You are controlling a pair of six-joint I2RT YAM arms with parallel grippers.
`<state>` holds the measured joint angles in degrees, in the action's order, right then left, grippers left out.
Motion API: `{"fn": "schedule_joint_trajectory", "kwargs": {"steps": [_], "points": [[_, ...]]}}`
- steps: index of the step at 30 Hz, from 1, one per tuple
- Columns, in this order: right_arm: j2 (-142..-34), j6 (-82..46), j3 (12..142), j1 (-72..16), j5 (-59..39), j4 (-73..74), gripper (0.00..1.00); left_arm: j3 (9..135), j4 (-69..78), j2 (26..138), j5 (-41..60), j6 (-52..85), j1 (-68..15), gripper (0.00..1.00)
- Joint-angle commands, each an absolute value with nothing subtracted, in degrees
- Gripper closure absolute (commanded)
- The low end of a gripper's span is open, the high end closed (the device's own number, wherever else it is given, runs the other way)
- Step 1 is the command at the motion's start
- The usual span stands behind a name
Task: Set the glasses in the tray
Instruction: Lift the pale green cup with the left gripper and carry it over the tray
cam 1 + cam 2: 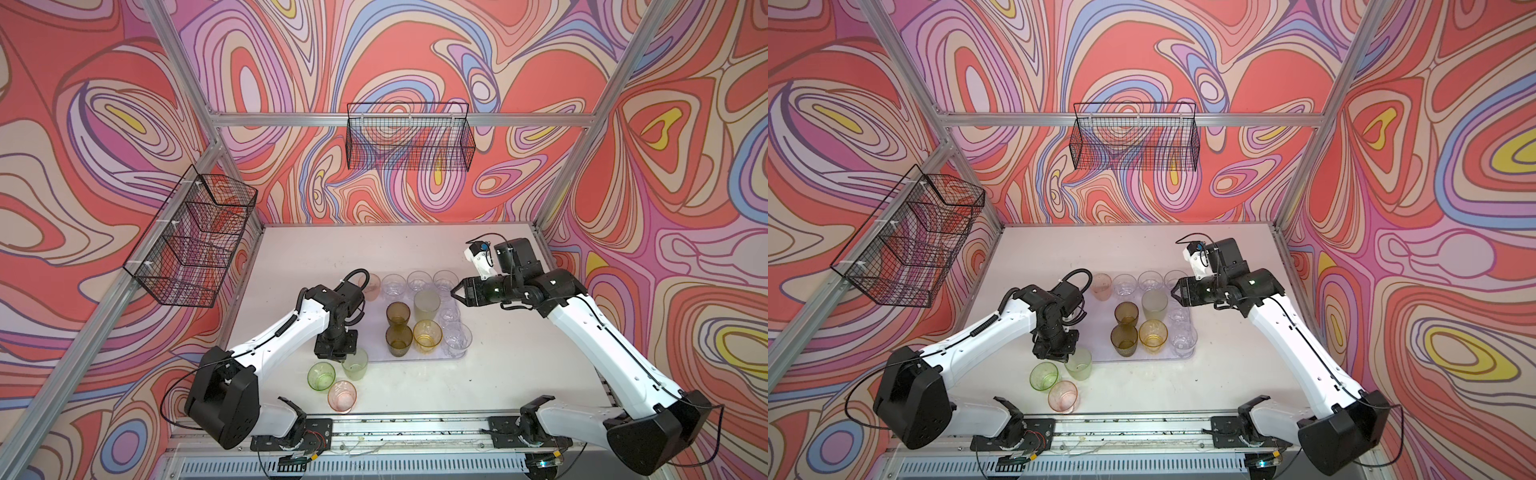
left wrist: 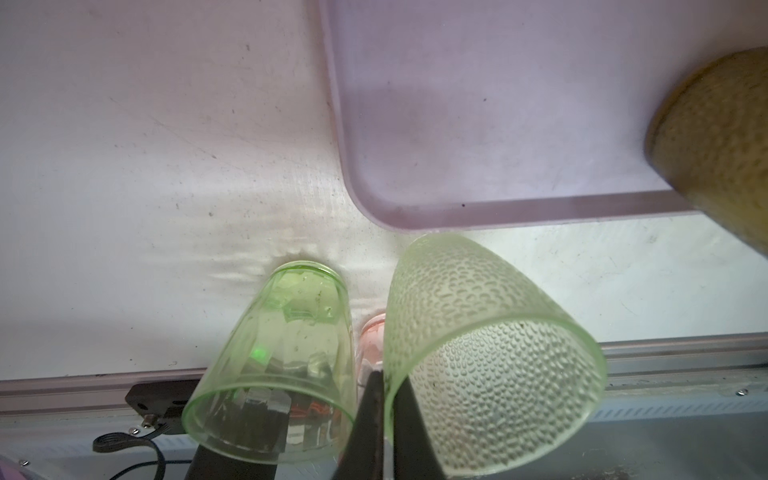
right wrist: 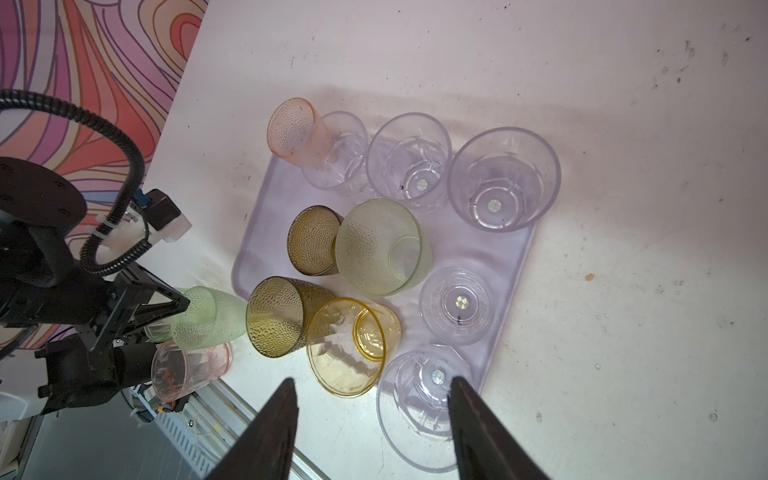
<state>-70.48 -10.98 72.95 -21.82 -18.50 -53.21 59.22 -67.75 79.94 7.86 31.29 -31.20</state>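
Left gripper (image 2: 384,380) clamped on rim wall of pale green glass (image 2: 478,332), just outside tray (image 2: 415,124) near corner, lower centre in both top views. Right gripper (image 3: 372,380) fingers apart, empty, above tray right side. Green glass (image 1: 321,375), pink glass (image 1: 342,396) on table (image 1: 519,353).

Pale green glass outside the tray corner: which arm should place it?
Left. The left fingers are shut on the pale green glass at its wall, beside the tray and its bare near corner. The right fingers hang open over the tray's far side, holding nothing.
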Motion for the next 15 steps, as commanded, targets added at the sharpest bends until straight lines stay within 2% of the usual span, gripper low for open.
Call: {"fn": "schedule_joint_trajectory", "kwargs": {"steps": [1,15], "points": [[-69.56,-10.64,73.52,-21.64,-18.72,-53.26,0.41,61.99,-71.19,79.72,6.11,30.1,-31.49,0.97],[-69.25,-10.66,73.11,-21.64,-18.63,-53.26,0.41,69.8,-71.83,82.98,3.04,26.75,-30.76,1.0]]}}
